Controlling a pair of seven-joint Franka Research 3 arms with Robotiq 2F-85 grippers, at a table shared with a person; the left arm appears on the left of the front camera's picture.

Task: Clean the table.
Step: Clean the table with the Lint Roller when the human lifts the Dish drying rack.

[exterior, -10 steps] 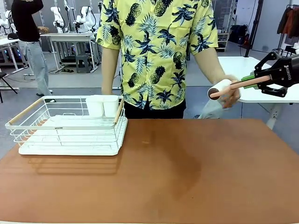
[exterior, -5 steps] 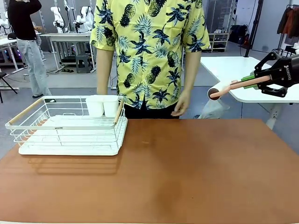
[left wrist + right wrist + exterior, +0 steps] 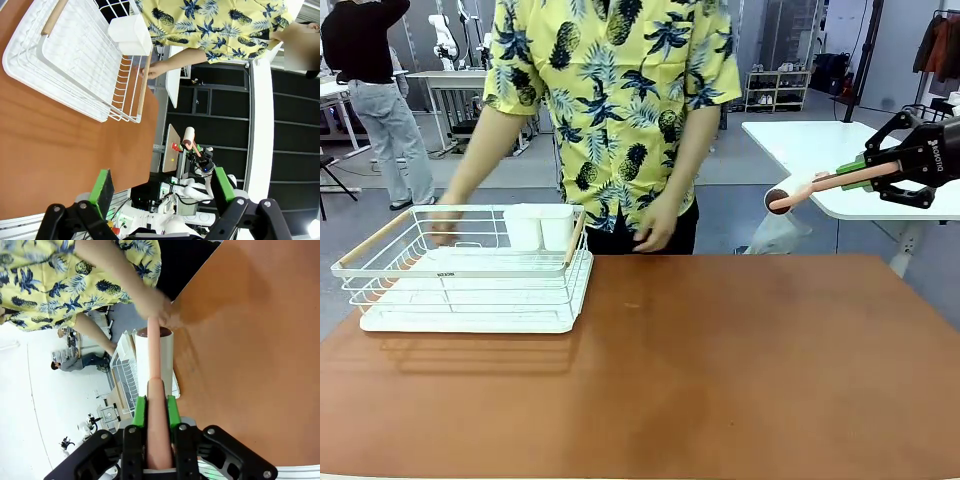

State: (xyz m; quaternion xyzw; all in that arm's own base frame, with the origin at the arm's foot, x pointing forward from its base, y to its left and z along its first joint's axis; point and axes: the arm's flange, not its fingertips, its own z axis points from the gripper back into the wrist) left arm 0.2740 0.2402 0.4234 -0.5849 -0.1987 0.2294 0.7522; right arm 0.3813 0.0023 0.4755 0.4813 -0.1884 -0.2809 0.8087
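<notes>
The table [image 3: 740, 370] has a bare reddish-brown top. Beyond its far right corner, my right gripper [image 3: 865, 172] hangs in the air, shut on the pink handle of a lint roller [image 3: 790, 192] whose white head points toward the person. In the right wrist view the roller [image 3: 155, 360] runs straight out from between the green pads of that gripper [image 3: 156, 405], above the table [image 3: 240, 365]. My left gripper [image 3: 162, 182] is open with nothing between its fingers, above the table's edge [image 3: 40, 150]. The roller [image 3: 189, 137] also appears far off in that view.
A white wire dish rack [image 3: 470, 270] with two white cups [image 3: 542, 225] stands at the table's far left. The person stands at the far edge, one hand [image 3: 445, 232] on the rack and the other hand [image 3: 655, 232] by the table edge. A white table [image 3: 820, 150] stands behind at right.
The person's hand let go of the roller head. The person stepped toward picture left and reached one hand to the dish rack. My right gripper and the roller stayed still.
</notes>
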